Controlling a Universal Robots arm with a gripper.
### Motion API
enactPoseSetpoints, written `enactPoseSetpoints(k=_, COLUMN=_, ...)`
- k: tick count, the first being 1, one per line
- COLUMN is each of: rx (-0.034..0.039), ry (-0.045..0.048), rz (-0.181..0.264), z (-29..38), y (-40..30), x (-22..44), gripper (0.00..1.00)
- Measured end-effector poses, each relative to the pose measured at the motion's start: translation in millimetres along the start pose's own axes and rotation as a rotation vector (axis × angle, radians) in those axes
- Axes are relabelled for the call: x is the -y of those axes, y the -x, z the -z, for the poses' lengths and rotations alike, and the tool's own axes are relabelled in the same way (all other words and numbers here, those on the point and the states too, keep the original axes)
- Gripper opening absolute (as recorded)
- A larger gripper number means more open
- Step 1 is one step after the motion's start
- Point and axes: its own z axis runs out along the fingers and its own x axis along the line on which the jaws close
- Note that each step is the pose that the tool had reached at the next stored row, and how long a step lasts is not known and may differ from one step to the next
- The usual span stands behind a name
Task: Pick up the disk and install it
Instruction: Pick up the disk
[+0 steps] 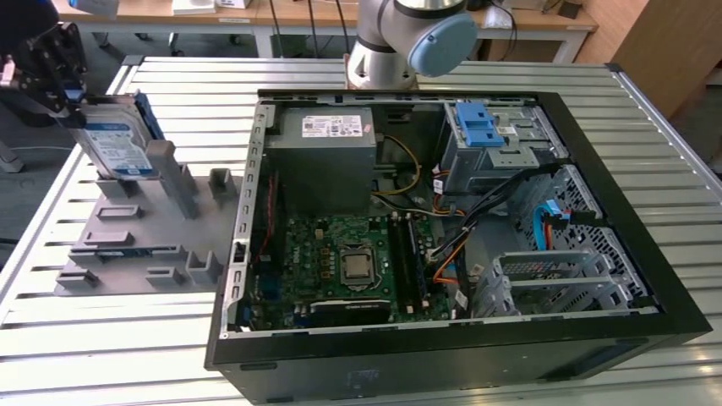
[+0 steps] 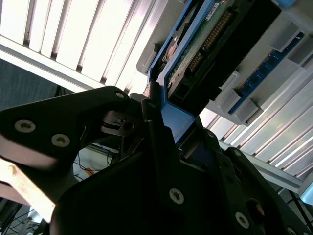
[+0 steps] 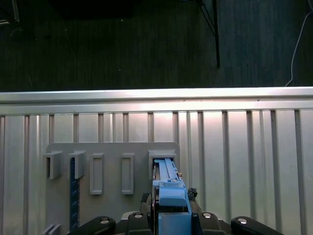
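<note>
Exterior view first, from its left side to its right. Far on the left, the black gripper (image 1: 81, 106) holds the top of the disk (image 1: 117, 145). The disk stands up straight in a slot of the grey holder (image 1: 158, 254), which lies on the metal table (image 1: 113, 338). I cannot tell if the disk's bottom edge rests in the slot or is lifted a tiny bit. In the second wrist view, the dark fingers (image 2: 155, 142) press close on the blue rail (image 2: 173, 120) on the disk's edge, so the gripper looks closed tight on it. Next comes the open computer case (image 1: 451, 372), well apart from the disk. Inside it are the grey power supply box (image 1: 327, 161) and the green board (image 1: 338, 262). Further right is the metal drive cage (image 1: 496, 161), with a blue latch piece (image 1: 479, 127) on top. I think the job is only at its start. The grab looks done, but the disk is not yet in the computer.
</note>
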Motion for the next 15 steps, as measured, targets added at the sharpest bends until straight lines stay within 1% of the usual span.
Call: enactPoseSetpoints(k=15, rx=-0.0001, ry=0.0002, rz=0.0, z=3.8, y=0.1, x=-0.2, gripper=0.36)
